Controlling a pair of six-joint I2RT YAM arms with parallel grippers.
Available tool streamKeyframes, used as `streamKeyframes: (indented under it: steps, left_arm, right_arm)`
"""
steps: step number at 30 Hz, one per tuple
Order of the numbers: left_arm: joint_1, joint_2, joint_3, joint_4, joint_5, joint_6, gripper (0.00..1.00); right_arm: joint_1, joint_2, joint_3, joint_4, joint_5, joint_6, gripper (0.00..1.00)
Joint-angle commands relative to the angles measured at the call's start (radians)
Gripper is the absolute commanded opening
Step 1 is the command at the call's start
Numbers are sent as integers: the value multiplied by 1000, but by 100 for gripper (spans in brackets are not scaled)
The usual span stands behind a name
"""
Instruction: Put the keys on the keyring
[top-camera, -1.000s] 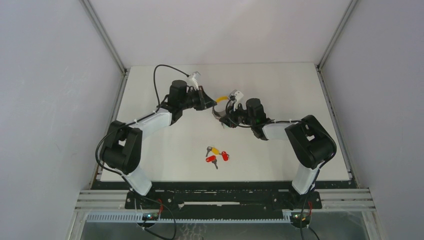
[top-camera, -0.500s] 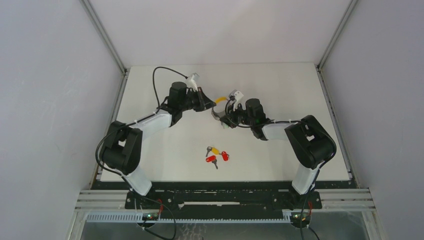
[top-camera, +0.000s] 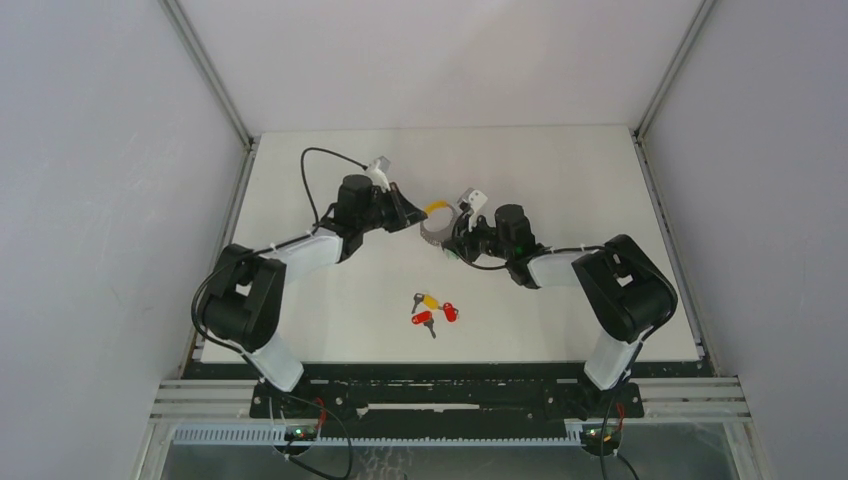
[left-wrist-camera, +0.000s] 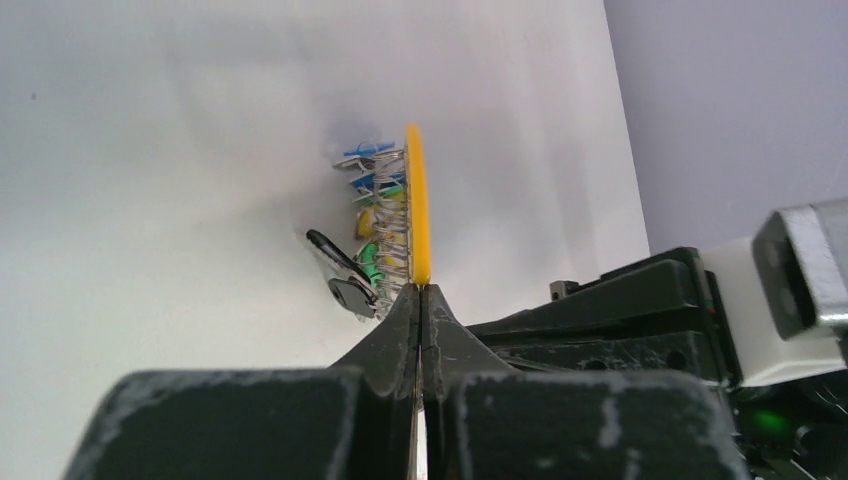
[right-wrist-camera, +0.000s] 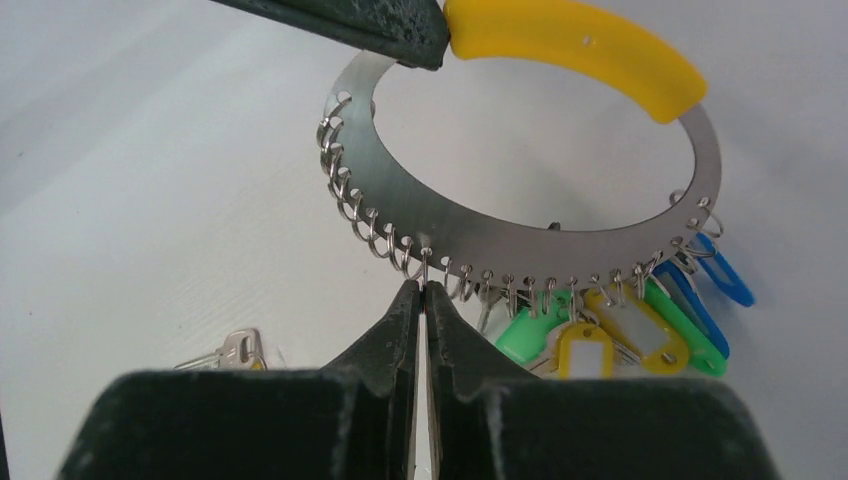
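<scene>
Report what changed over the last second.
The right pincer closed on a small loop of the keyring. The left pincer stays clamped on the keyring beside its yellow band; the loose keys lie unmoved on the table.

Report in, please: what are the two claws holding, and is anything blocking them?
Left gripper shut on the keyring by its yellow band. Right gripper shut on one small loop at its rim. Keys loose on the table, nearer the bases. Nothing blocking.
</scene>
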Motion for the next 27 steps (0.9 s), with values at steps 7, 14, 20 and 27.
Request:
streamKeyframes:
  steps: [7,14,20,27]
  left_arm:
    - [0,-55,-182,288,-52,-232,3]
    - [-3,-56,-259,358,-53,-272,15]
    - [-8,-63,-371,429,-66,-287,28]
    - [-5,-126,-495,474,-93,-253,41]
  right_arm:
    - [18,-59,-26,115,-8,-68,0]
    - [54,-62,-83,169,34,-111,0]
    - [73,-59,-115,187,46,-139,0]
    - [80,-95,-140,171,86,-173,0]
